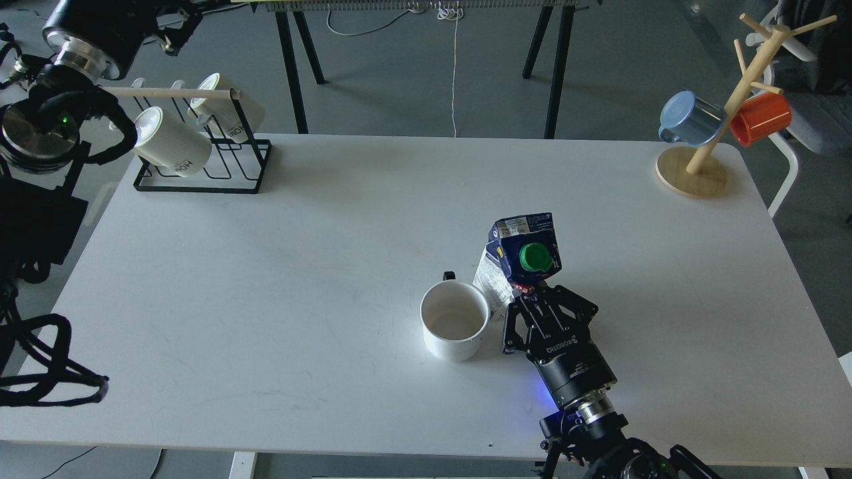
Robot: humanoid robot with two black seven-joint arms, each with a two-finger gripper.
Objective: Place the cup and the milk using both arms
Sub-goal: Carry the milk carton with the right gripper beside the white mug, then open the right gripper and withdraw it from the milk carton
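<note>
White table; dented carton, cylindrical mug.

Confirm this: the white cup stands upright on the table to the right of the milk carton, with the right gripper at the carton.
One thing is wrong: in the head view the cup stands left of the milk carton, not right. The rest holds: upright on the table, right gripper at the carton.

A single view looks from the robot's head, forward and steeply down, onto the white table. It stands far enough back to take in nearly the whole tabletop, with grey floor beyond the far edge and both arms entering from the lower corners and left side.
</note>
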